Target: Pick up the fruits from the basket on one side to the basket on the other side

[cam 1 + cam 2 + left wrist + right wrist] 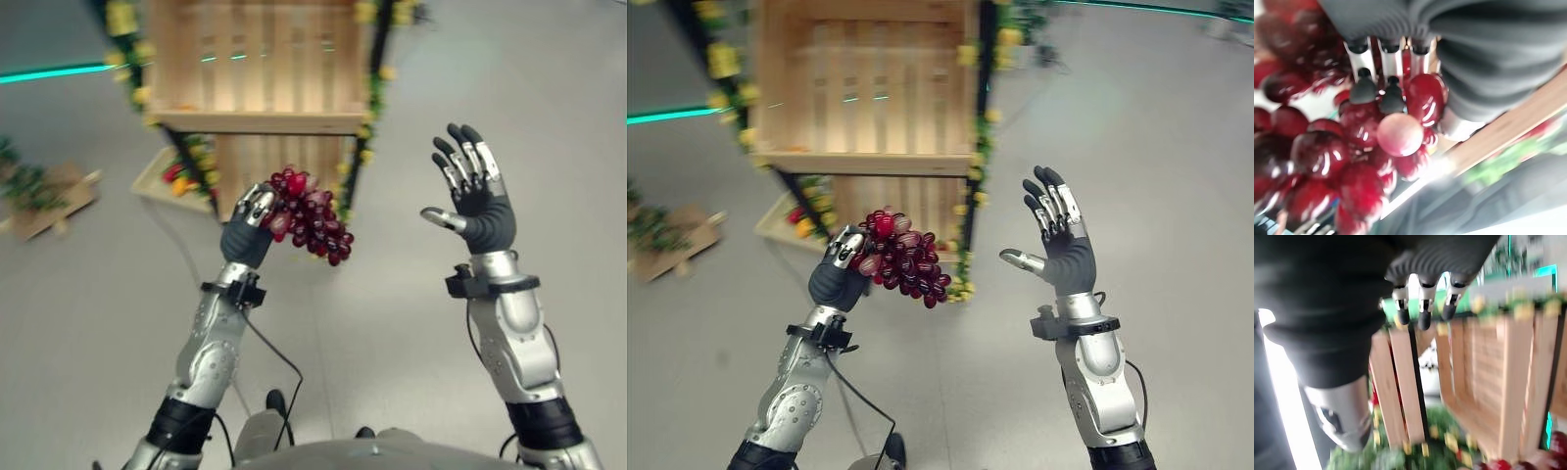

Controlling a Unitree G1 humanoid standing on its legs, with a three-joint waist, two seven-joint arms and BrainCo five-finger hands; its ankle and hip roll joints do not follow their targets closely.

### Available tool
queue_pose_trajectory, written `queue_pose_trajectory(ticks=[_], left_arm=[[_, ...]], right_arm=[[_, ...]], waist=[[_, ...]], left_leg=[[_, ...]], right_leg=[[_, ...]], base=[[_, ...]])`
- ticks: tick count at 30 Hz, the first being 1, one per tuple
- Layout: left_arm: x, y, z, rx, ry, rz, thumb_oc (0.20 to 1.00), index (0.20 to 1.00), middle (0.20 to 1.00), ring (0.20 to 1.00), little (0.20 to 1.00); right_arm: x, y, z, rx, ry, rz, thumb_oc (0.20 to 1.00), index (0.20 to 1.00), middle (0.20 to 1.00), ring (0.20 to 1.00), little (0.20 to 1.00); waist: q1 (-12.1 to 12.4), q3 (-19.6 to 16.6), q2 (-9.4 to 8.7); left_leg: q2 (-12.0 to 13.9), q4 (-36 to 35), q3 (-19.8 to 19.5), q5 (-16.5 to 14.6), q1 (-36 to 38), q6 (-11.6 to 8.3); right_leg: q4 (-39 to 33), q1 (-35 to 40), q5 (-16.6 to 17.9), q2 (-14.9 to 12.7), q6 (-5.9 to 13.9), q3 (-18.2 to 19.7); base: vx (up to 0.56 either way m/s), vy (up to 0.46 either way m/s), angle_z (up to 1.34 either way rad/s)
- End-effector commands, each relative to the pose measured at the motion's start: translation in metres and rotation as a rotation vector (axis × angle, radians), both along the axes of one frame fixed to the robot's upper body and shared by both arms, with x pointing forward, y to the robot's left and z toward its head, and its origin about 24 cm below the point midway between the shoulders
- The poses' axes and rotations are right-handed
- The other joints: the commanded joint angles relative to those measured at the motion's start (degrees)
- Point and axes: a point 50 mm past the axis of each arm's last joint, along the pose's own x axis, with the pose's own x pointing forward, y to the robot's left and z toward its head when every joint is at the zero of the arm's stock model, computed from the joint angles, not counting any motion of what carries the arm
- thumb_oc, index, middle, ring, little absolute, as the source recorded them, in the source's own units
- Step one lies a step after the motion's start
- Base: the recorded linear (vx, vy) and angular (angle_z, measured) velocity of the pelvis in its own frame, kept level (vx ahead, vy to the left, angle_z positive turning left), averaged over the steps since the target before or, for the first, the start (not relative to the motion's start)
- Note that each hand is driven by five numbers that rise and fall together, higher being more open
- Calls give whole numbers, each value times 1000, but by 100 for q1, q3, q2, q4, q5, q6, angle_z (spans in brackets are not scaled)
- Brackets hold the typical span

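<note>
Presently, a bunch of glossy dark-red grapes (pixel 312 217) is gripped in the left hand (pixel 250 227), whose silver, dark-tipped fingers (pixel 1364 88) are curled around its upper part, so that the cluster hangs just beside the hand, towards the open right hand. The right hand (pixel 478 196) is held up with straight, spread fingers and is well apart from the fruit, carrying nothing. Beyond the left hand, a two-tier pale wooden slatted crate stand (pixel 257 69) trimmed with yellow flowers and green leaves is seen. The carrying step is judged to be in hand: the fruit is lifted but not yet deposited. Next, the bunch would need to be carried over the receiving crate and released by opening the fingers.
</note>
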Motion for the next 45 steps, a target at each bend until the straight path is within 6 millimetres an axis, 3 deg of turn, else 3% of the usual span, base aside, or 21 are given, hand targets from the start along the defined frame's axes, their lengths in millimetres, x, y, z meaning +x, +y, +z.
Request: queue_pose_trajectory(ticks=[1,5,9,10,11,12,13,14,15,17,19,22,25,28,30,33,36,39,45], left_arm=[[-5,12,27,23,-160,22,200,200,200,200,200],[-8,21,28,41,-166,52,200,200,200,200,200],[-9,25,26,59,-158,69,200,200,200,200,200],[-10,25,26,72,-154,71,200,200,200,200,200],[-10,25,26,72,-154,71,200,200,200,200,200],[-7,23,26,81,-156,71,200,200,200,200,200],[-5,22,26,99,-157,75,200,200,200,200,200],[-4,20,25,116,-160,79,200,200,200,200,200],[-4,19,26,140,-174,81,200,200,200,200,200],[-5,19,26,160,-172,82,200,200,200,200,200],[-2,16,27,158,-166,76,200,200,200,200,200],[-1,12,29,146,-175,64,200,200,200,200,200],[0,14,29,149,-173,76,200,200,200,200,200],[-1,17,29,138,-170,88,200,200,200,200,200],[-1,17,29,138,-170,88,200,200,200,200,200],[-1,19,28,128,-161,87,200,200,200,200,200],[-1,22,29,130,-173,102,200,200,200,200,200],[-1,23,29,127,-174,106,200,200,200,200,200],[-1,26,26,107,-158,133,200,200,200,200,200]], right_arm=[[-4,-7,8,-17,-60,-44,1000,1000,1000,1000,1000],[-3,-12,-4,-55,-2,-76,1000,1000,1000,1000,1000],[1,-13,-18,-48,74,-98,1000,1000,1000,1000,1000],[1,-13,-21,-54,89,-100,1000,1000,1000,1000,1000],[1,-13,-21,-54,89,-100,1000,1000,1000,1000,1000],[-1,-17,-20,-78,87,-119,1000,1000,1000,1000,1000],[-3,-20,-21,-82,89,-129,1000,1000,1000,1000,1000],[-5,-22,-23,-79,101,-128,1000,1000,1000,1000,1000],[-7,-22,-24,-75,103,-113,1000,1000,1000,1000,1000],[-7,-22,-26,-76,110,-117,1000,1000,1000,1000,1000],[-5,-24,-32,-53,144,-138,1000,1000,1000,1000,1000],[-5,-29,-34,-50,148,-160,1000,1000,1000,1000,1000],[-1,-31,-37,-59,165,-188,1000,1000,1000,1000,1000],[1,-41,-55,-89,245,-270,1000,1000,1000,1000,1000],[1,-42,-55,-90,246,-271,1000,1000,1000,1000,1000],[-5,-68,-89,-109,409,-413,1000,1000,1000,1000,1000],[-13,-92,-109,-142,514,-518,1000,1000,1000,1000,1000],[-19,-112,-123,-69,587,-607,1000,1000,1000,1000,1000],[-25,-124,-140,2,672,-650,1000,1000,1000,1000,1000]], waist=[[49,-602,-127],[209,-584,-226],[333,-594,-309],[287,-582,-321],[288,-586,-324],[30,-509,-315],[-109,-476,-283],[-179,-442,-261],[-193,-453,-260],[-203,-457,-224],[-295,-374,-191],[-284,-449,-205],[-185,-636,-248],[-133,-714,-323],[-132,-709,-322],[-193,-756,-352],[-243,-825,-338],[-325,-804,-279],[-484,-744,-165]], left_leg=[[879,201,37,-298,315,-786],[389,247,-91,-496,148,-525],[-126,313,-298,-749,43,-228],[-249,295,-407,-821,62,-140],[-252,296,-405,-821,59,-139],[-478,129,-679,-720,137,-6],[-576,64,-889,-683,203,28],[-656,11,-1035,-677,261,59],[-709,-85,-1100,-656,317,77],[-663,-149,-1154,-679,356,51],[-695,-59,-1330,-650,392,53],[-715,-124,-1386,-643,449,39],[-688,-176,-1247,-669,468,-11],[-634,-150,-1210,-651,474,-71],[-632,-153,-1210,-652,486,-74],[-517,-243,-1179,-568,568,-172],[-433,-342,-1147,-490,634,-270],[-361,-292,-1066,-476,660,-351],[-167,-8,-903,-494,665,-502]], right_leg=[[-762,-52,513,-89,305,-160],[-750,-10,877,-635,617,-451],[-316,14,976,-1161,797,-599],[-46,-92,888,-1197,800,-312],[-34,-100,882,-1204,801,-308],[275,-561,730,-855,668,875],[450,-814,559,-498,623,1580],[553,-1016,457,-262,559,1916],[429,-1113,493,-210,522,1794],[270,-1145,580,-350,552,1525],[555,-1306,524,-231,622,1796],[440,-1117,579,-247,661,1738],[24,-855,703,-332,710,1446],[-269,-655,634,-187,665,1493],[-281,-639,637,-182,663,1491],[-465,-506,575,-19,587,1535],[-665,-384,573,73,540,1551],[-787,-308,589,150,487,1624],[-880,-183,487,350,319,1865]], base=[[9,509,119],[56,444,96],[123,473,33],[118,306,27],[130,385,53],[151,320,49],[228,410,72],[228,243,105],[189,162,124],[152,46,61],[141,48,64],[105,-32,84],[101,-84,53],[57,-136,-34],[20,-103,-17],[7,-193,-5],[13,-160,0],[2,-126,-5],[-16,-122,-10]])
